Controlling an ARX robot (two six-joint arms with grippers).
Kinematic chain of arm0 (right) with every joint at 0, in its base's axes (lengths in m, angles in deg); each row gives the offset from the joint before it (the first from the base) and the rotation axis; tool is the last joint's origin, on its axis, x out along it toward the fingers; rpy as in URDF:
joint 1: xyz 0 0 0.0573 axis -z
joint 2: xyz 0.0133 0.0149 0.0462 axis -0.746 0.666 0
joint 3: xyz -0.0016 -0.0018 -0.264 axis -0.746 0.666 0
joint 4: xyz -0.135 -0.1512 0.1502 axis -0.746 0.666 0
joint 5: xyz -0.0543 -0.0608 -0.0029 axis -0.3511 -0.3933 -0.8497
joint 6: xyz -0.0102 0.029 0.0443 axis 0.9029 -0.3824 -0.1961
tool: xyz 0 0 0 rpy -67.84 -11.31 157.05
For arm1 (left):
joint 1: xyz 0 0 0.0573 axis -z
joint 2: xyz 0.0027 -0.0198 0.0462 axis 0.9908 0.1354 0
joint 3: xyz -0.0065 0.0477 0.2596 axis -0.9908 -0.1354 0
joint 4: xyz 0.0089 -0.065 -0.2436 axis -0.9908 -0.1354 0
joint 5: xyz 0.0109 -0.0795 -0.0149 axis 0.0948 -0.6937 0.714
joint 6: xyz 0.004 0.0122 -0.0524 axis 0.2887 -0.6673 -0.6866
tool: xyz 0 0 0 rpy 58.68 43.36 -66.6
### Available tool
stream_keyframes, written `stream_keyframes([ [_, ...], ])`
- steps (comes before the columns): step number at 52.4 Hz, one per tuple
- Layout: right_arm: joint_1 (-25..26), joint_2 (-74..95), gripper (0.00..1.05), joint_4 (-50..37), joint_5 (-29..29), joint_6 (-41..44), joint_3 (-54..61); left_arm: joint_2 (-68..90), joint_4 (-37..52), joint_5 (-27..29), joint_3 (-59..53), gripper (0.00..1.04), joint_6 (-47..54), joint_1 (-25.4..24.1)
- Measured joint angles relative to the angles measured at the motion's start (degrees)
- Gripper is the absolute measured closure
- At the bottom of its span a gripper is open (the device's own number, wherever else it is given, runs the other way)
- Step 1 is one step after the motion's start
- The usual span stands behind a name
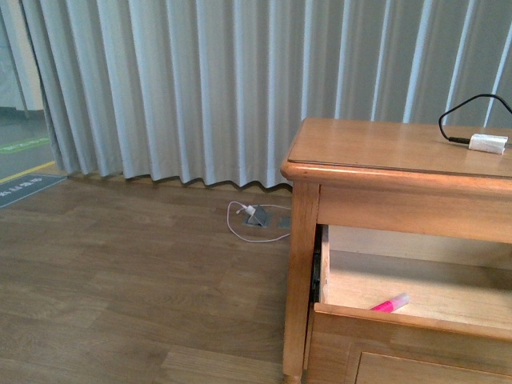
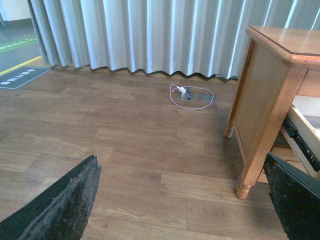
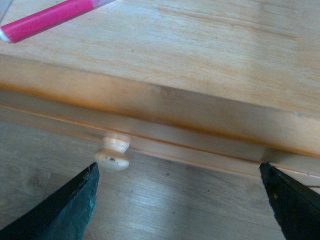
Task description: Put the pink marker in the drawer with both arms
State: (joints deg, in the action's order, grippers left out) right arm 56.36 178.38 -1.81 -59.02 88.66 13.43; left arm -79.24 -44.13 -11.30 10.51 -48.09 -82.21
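Observation:
The pink marker [image 1: 390, 303] lies inside the open top drawer [image 1: 416, 290] of the honey-brown dresser, near the drawer's front wall. In the right wrist view the marker [image 3: 50, 17] rests on the drawer floor, beyond the front panel [image 3: 200, 120] and its pale round knob [image 3: 113, 154]. My right gripper [image 3: 177, 210] is open and empty, just outside the drawer front, with the knob close to one finger. My left gripper [image 2: 182, 205] is open and empty over the wooden floor, beside the dresser's leg [image 2: 260, 145]. Neither arm shows in the front view.
A white adapter [image 1: 488, 143] with a black cable lies on the dresser top [image 1: 384, 148]. A floor socket with a white plug and thin cord [image 1: 258, 216] sits by the grey curtain [image 1: 240, 80]. A second drawer front [image 1: 432, 368] shows below the open one.

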Motion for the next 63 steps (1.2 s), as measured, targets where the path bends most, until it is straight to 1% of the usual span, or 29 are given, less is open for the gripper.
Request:
stream_keyframes([
  [7,-1.88,4.85,0.08,-6.80,-4.09,-1.90,-1.49,0.00,0.00,0.00,0.00,0.06,0.02,0.00],
  [13,-3.06,10.34,0.08,-13.09,-7.26,-4.39,-5.42,0.00,0.00,0.00,0.00,0.06,0.02,-0.02],
  [18,-3.85,14.93,0.08,-16.33,-9.79,-5.90,-9.11,0.00,0.00,0.00,0.00,0.06,0.02,0.00],
  [28,-5.35,21.51,0.08,-20.00,-14.05,-8.15,-16.00,0.00,0.00,0.00,0.00,0.06,0.02,-0.02],
  [33,-5.86,24.15,0.08,-20.50,-15.47,-9.22,-19.23,0.00,0.00,0.00,0.00,0.06,0.02,0.00],
  [49,-6.60,31.08,0.08,-22.77,-17.42,-11.13,-27.04,0.00,0.00,0.00,0.00,0.06,0.02,-0.02],
  [63,-6.95,33.40,0.08,-26.08,-18.97,-12.07,-28.79,0.00,0.00,0.00,0.00,0.06,0.02,0.00],
])
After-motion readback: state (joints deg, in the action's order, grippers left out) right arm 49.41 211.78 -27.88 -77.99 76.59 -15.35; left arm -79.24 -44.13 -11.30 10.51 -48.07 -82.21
